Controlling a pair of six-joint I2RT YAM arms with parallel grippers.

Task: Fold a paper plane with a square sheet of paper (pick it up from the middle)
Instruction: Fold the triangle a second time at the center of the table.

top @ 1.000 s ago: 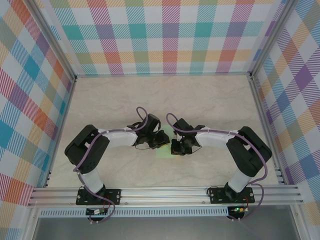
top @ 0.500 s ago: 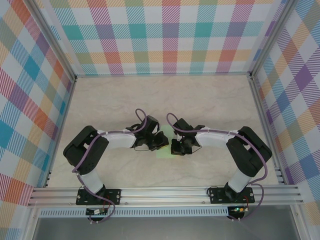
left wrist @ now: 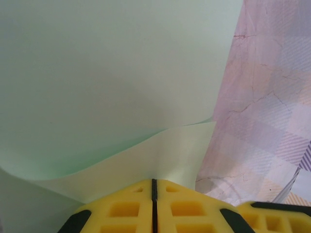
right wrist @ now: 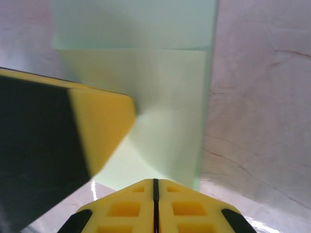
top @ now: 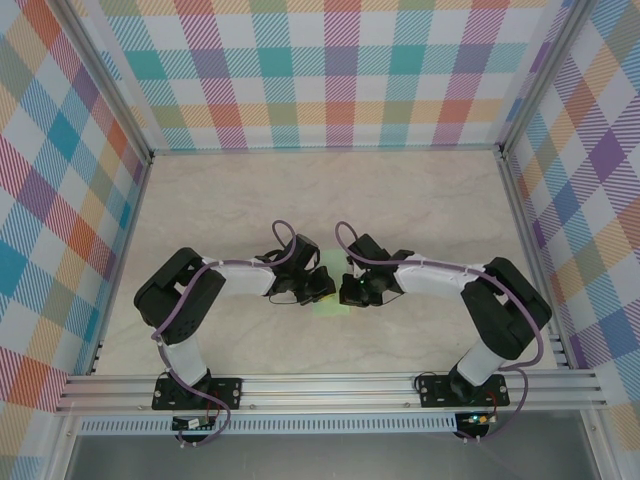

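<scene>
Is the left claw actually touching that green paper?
Touching. The left wrist view shows the green paper curling straight into the shut tips of the left gripper.

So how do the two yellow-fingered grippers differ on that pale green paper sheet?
The left gripper meets a lifted, curling flap of the pale mint-green paper sheet; the right gripper meets a flat layer below a straight fold edge. The left gripper reaches in from the paper's left, the right gripper from its right. Both are shut.
</scene>
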